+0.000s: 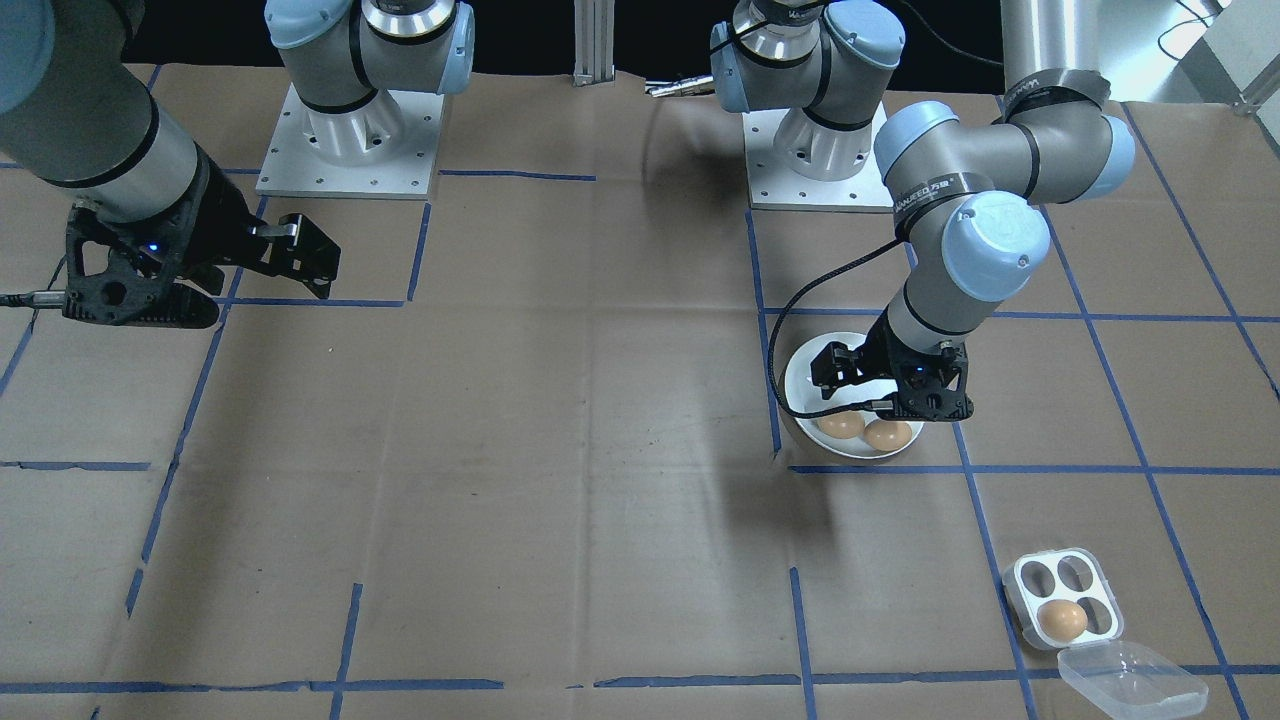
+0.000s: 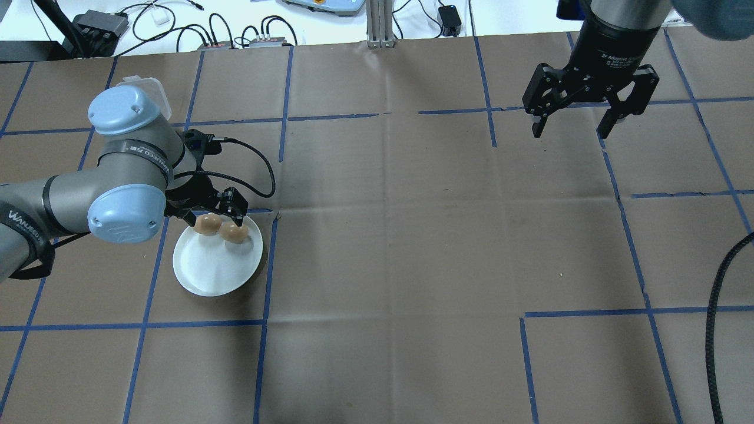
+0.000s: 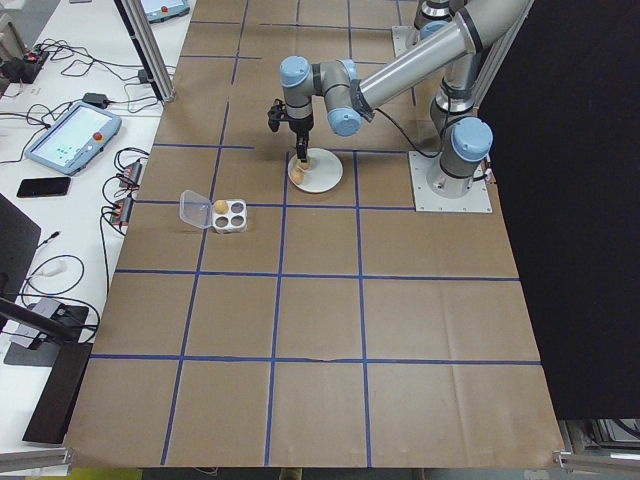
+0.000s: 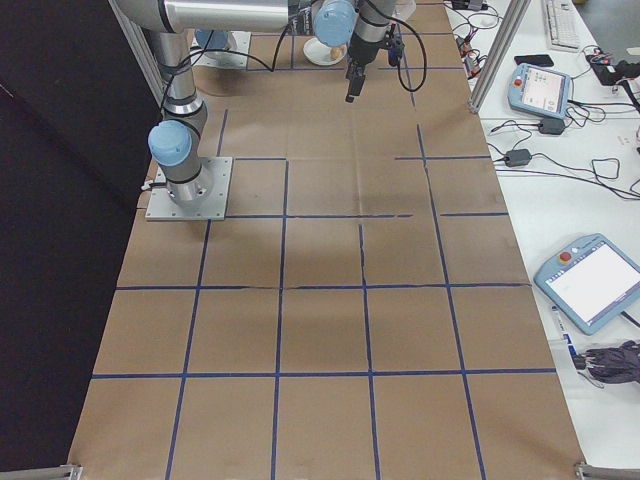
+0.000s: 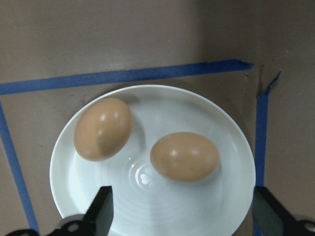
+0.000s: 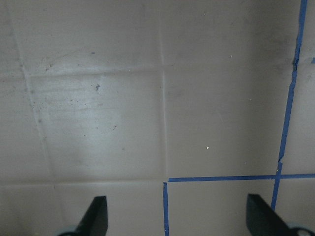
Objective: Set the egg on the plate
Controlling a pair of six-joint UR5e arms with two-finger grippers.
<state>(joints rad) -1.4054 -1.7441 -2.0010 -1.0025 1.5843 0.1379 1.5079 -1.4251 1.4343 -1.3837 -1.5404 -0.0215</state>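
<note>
Left pincer [image 2: 213,213] hovering spread, empty, over white plate [image 2: 209,274]; two brown eggs [image 5: 184,156] lying side by side on it. Right pincer [image 2: 570,125] hanging spread over bare tabletop [image 2: 412,235].

Two brown eggs on the white plate [image 5: 231,196] right now: one egg [image 5: 103,129] tilted near the rim, the other egg [image 5: 185,156] lying on its side just beside it, a thin gap between them. The plate is round, shallow, glossy, sitting flat on the brown bench [image 2: 412,235]. A third egg [image 1: 1062,620] sits in one hole of the white tray [image 1: 1024,580], well apart
</note>
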